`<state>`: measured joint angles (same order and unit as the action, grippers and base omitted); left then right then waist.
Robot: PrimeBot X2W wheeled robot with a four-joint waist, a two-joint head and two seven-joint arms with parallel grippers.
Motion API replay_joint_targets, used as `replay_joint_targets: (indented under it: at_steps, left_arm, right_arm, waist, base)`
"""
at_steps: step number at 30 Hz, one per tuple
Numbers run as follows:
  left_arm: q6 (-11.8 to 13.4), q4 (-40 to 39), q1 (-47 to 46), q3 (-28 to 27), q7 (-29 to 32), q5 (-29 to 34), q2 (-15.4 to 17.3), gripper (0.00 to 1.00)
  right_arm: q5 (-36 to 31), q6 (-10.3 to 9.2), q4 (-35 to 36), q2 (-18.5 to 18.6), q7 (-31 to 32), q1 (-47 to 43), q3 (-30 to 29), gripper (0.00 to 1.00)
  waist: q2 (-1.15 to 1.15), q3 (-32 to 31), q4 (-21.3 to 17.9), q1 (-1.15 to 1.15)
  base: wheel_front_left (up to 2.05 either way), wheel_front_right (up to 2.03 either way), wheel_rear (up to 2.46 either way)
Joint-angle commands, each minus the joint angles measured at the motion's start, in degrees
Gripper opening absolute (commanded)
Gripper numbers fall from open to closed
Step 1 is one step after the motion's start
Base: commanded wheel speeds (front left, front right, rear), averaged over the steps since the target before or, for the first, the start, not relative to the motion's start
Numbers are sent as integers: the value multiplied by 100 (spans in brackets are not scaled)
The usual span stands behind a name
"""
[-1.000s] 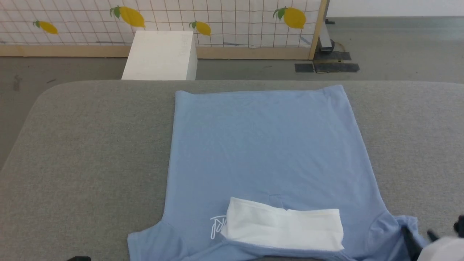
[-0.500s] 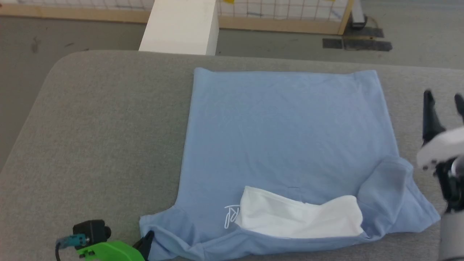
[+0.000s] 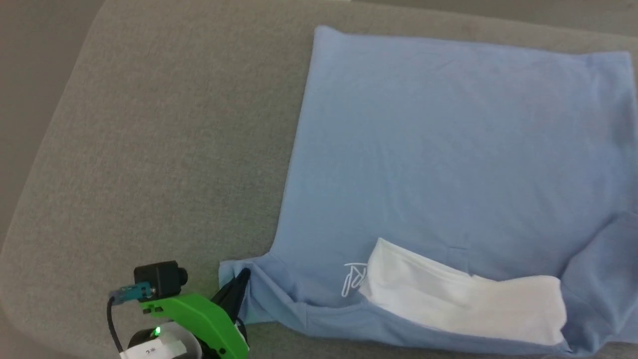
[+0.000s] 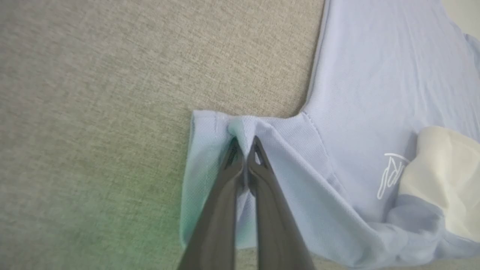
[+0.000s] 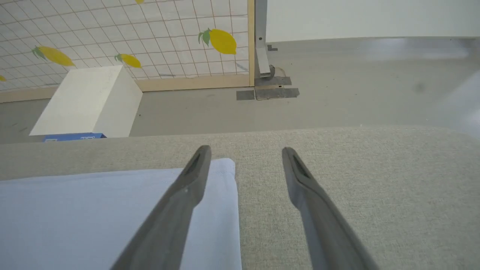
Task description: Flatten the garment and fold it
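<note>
light: bright, even | shadows: faint | green tint: garment, left wrist view | blur: slight

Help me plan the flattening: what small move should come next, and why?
Probably lower the right gripper and close on the garment's far hem corner. Its fingers stand open over that corner, while the left gripper is already shut on the puckered sleeve, so both ends could then be pulled taut.

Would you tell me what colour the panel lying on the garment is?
The panel is white; the head view shows it best.
</note>
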<state>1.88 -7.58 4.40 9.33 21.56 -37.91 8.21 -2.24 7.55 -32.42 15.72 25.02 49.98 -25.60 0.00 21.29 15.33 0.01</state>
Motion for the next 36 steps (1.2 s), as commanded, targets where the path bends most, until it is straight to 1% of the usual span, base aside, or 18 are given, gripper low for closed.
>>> replay_joint_targets:
  at_steps: [1, 5, 11, 12, 13, 14, 15, 17, 18, 20, 21, 26, 29, 31, 33, 36]
  left_arm:
    - [-52, 42, -134, 28, -47, -8, -42, 0]
    - [-132, 147, -250, 98, -167, -6, -99, 0]
    - [-186, 206, -330, 148, -293, -41, -163, 0]
    - [-187, 214, -340, 154, -302, -41, -168, 0]
    - [-186, 225, -351, 160, -312, -42, -173, 0]
    - [-184, 236, -359, 163, -319, -43, -177, 0]
    - [-180, 250, -367, 166, -327, -43, -180, 0]
    - [-168, 279, -372, 170, -338, -43, -185, 0]
    - [-161, 292, -368, 170, -341, -41, -184, 0]
    - [-139, 319, -348, 167, -352, -24, -173, 0]
    - [-133, 327, -334, 164, -363, -22, -168, 0]
    - [-107, 383, -269, 138, -366, -34, -129, 0]
    - [-33, 390, -136, 68, -341, -29, -52, 0]
    - [30, 372, -36, 21, -315, -10, 11, 0]
    - [95, 313, 72, -36, -289, -8, 64, 0]
    - [178, 204, 255, -110, -216, -14, 159, 0]
  right_arm:
    - [-128, -6, -97, 36, 246, 154, -88, 100]
    - [-573, -6, -200, 20, 1224, 519, -379, 100]
    - [-1080, -6, 235, -130, 2328, 703, -663, 100]
    - [-1159, -6, 290, -155, 2512, 714, -698, 95]
    - [-1248, -6, 365, -180, 2729, 718, -737, 54]
    - [-1309, -6, 433, -196, 2890, 705, -752, 42]
    - [-1370, -6, 528, -199, 3050, 679, -753, 20]
    - [-1403, -6, 744, -173, 3195, 570, -682, 0]
    - [-1369, -6, 851, -163, 3183, 498, -635, 0]
    - [-1220, -6, 1114, -120, 2901, 296, -479, 0]
    - [-1106, -6, 1260, -88, 2623, 166, -418, 0]
    - [-580, -6, 1844, -142, 802, -713, -231, 0]
    - [-278, -6, 2077, -420, -256, -1367, -363, 0]
    - [-193, -6, 2205, -631, -804, -1796, -455, 0]
    - [-141, -6, 2374, -830, -1257, -2199, -558, 0]
    - [-145, -6, 2564, -1016, -1678, -2732, -695, 0]
  waist:
    - [0, 671, 597, -1]
    - [0, 897, 724, -1]
    - [0, 1132, 798, -1]
    - [0, 1152, 804, -1]
    - [0, 1169, 807, -1]
    - [0, 1174, 806, -1]
    - [0, 1173, 805, -1]
    - [0, 1137, 789, -1]
    - [0, 1104, 779, -1]
    - [0, 1006, 746, -1]
    - [0, 947, 723, -1]
    - [0, 461, 517, -1]
    - [0, 79, 280, -1]
    - [0, -181, 112, -1]
    - [0, -410, -53, -1]
    - [0, -725, -307, -1]
  base:
    - [0, 0, 0]
    - [0, 0, 0]
    - [0, 0, 0]
    - [0, 0, 0]
    - [0, 0, 0]
    - [0, 0, 0]
    - [0, 0, 0]
    - [0, 0, 0]
    - [0, 0, 0]
    - [0, 0, 0]
    - [0, 0, 0]
    - [0, 0, 0]
    - [0, 0, 0]
    - [0, 0, 0]
    - [0, 0, 0]
    - [0, 0, 0]
